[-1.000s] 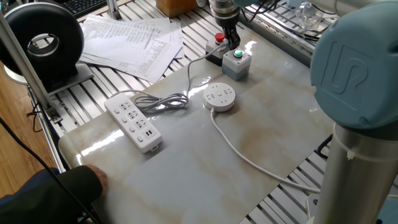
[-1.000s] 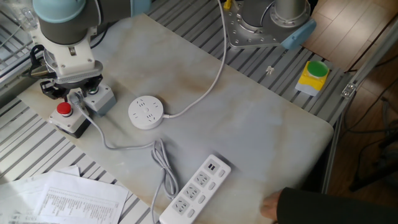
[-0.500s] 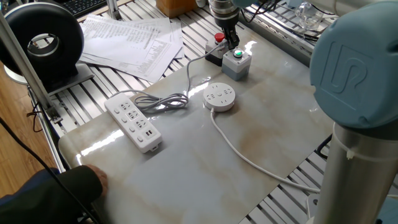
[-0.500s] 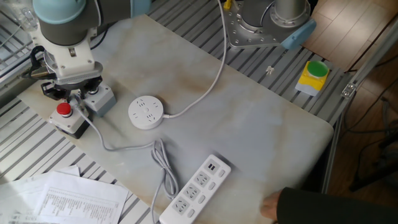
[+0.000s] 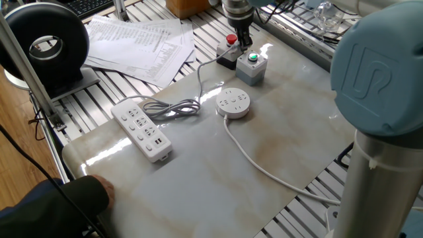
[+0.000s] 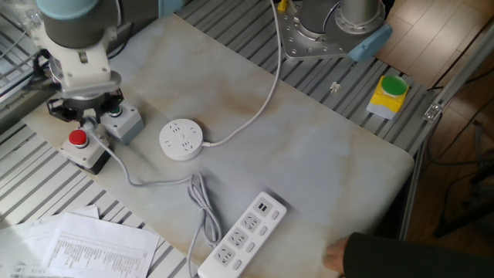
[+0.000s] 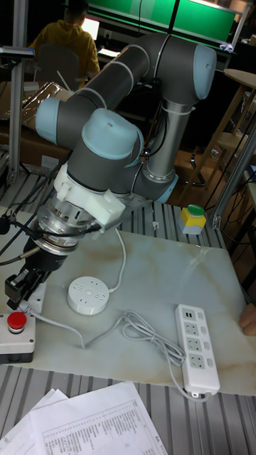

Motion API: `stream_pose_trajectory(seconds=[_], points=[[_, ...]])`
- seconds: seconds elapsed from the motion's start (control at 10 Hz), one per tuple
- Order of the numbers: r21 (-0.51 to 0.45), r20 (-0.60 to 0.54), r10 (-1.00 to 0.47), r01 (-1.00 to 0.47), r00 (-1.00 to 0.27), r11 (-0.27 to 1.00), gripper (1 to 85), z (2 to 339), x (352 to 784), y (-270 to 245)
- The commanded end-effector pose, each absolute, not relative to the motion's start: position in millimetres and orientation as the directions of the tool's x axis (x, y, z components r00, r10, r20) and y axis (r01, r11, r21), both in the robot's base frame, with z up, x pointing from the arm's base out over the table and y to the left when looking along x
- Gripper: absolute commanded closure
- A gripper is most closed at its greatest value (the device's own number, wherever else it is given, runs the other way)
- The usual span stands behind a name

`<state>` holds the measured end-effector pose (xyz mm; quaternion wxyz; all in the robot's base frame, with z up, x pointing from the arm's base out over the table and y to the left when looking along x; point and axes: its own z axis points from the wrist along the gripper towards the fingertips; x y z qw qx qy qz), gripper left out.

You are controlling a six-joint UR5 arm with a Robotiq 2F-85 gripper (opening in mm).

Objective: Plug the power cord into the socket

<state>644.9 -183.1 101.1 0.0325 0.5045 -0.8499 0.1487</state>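
The gripper (image 6: 91, 123) hovers at the far corner, jaws clenched on the power cord (image 6: 158, 182) at its plug end; next stop, the socket (image 6: 181, 139) mid-table.

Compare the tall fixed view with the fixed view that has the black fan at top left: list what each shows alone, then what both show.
Only the tall view: a yellow box with a green button, a seated person in yellow and green screens behind.

Only the fan view: the black fan, a grey box with a green button.

Both: the round socket, the power strip with its looped power cord, the red button, the papers and the gripper.
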Motion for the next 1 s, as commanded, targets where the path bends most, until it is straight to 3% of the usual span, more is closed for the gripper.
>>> stream_pose_trajectory(seconds=[0.0, 0.2, 0.5, 0.9], points=[[-0.2, 0.163, -0.797, -0.81, -0.582, 0.551, 84.7, 136.2, 636.8, -171.6], [-0.177, 0.063, -0.709, -0.707, -0.703, 0.685, 84.7, 149.6, 631.8, -147.1], [-0.048, -0.115, -0.478, -0.476, -0.871, 0.878, 84.7, 155.1, 631.9, -97.8], [0.0, -0.14, -0.255, -0.257, -0.957, 0.966, 84.7, 154.1, 614.3, -66.4]])
